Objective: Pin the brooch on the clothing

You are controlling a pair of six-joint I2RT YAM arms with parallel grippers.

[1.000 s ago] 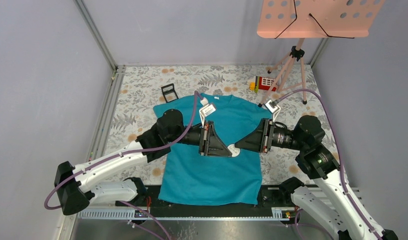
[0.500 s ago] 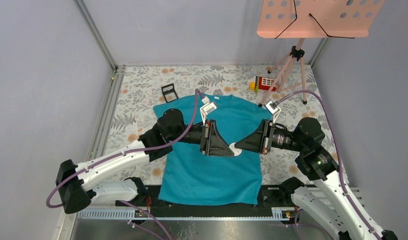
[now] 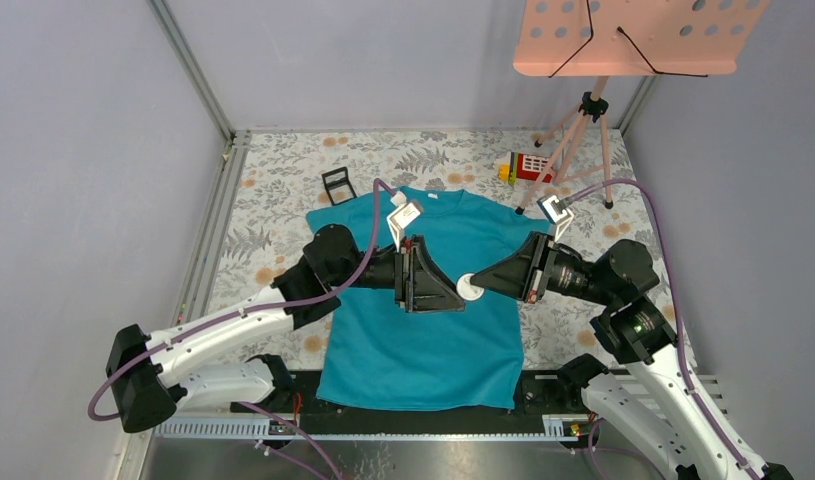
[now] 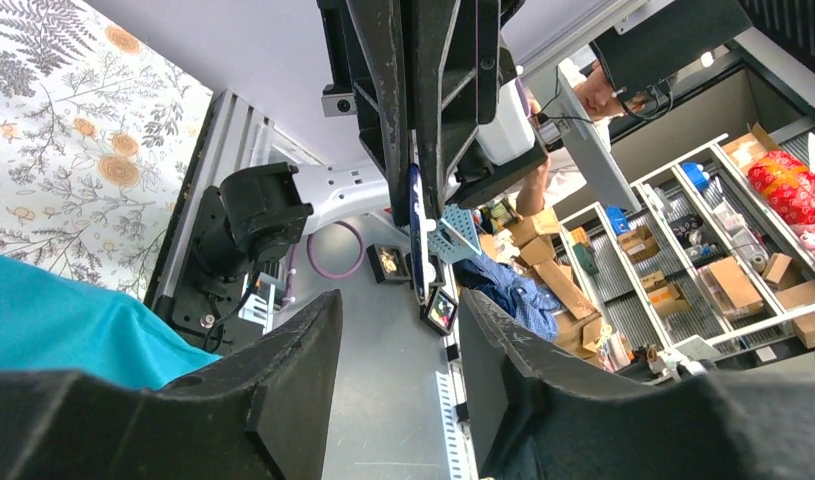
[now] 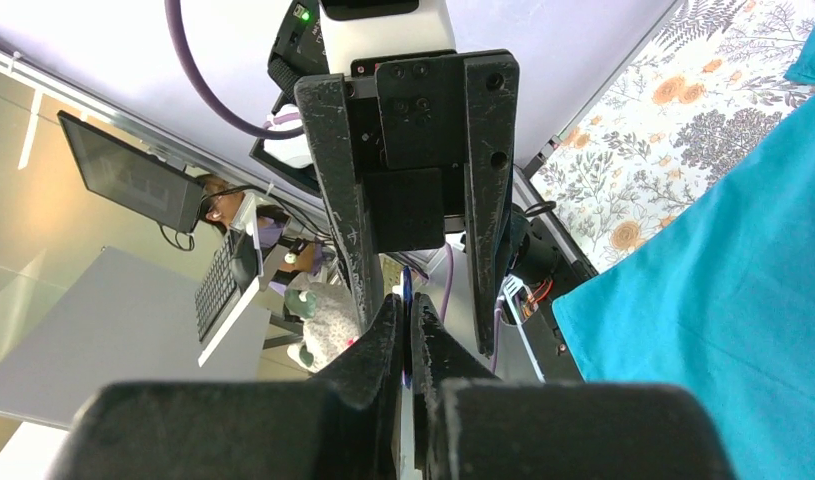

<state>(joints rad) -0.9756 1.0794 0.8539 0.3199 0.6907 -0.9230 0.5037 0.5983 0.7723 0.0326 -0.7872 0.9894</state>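
Right gripper [image 5: 404, 312] clamped on the brooch [image 4: 415, 228], left gripper [image 4: 398, 305] spread apart facing it.
Right fingers were pressed together on the brooch, which showed edge-on as a thin dark-blue sliver at their tips. Left fingers stood wide apart, flanking the right gripper's nose. Both were tip to tip in the air over the middle of the teal T-shirt [image 3: 423, 350], which lay flat on the floral table [image 3: 283, 200]. A black frame [image 3: 338, 184] stood just beyond the shirt's far-left sleeve.

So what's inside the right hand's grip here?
The brooch, seen edge-on as a thin dark-blue sliver between the right hand's shut fingers. From above, its round white side shows past the fingertips.
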